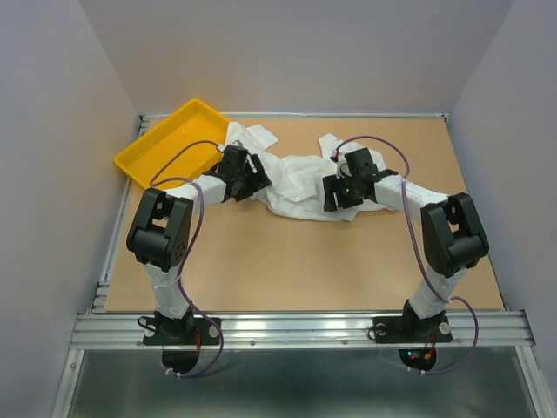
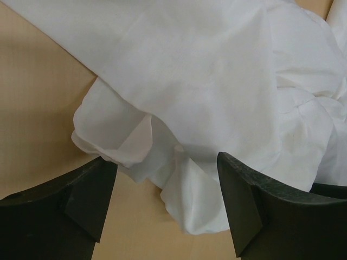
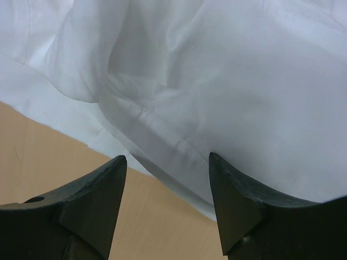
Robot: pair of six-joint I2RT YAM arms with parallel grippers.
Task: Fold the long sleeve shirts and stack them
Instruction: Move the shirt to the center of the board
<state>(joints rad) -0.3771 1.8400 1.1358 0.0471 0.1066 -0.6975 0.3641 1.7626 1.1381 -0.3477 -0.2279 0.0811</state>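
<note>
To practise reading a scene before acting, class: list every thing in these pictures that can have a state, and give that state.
white shirt: unfolded, crumpled on the table.
yellow tray: empty, at the far left corner.
left gripper: open, over the shirt's edge, holding nothing.
right gripper: open, over the shirt's edge, holding nothing.

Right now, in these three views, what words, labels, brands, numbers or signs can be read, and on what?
No text can be read in any view.
White shirt: plain fabric, no tag or print showing.
Yellow tray: unmarked.
Right arm's base: small lights glow there, but no legible lettering.
</note>
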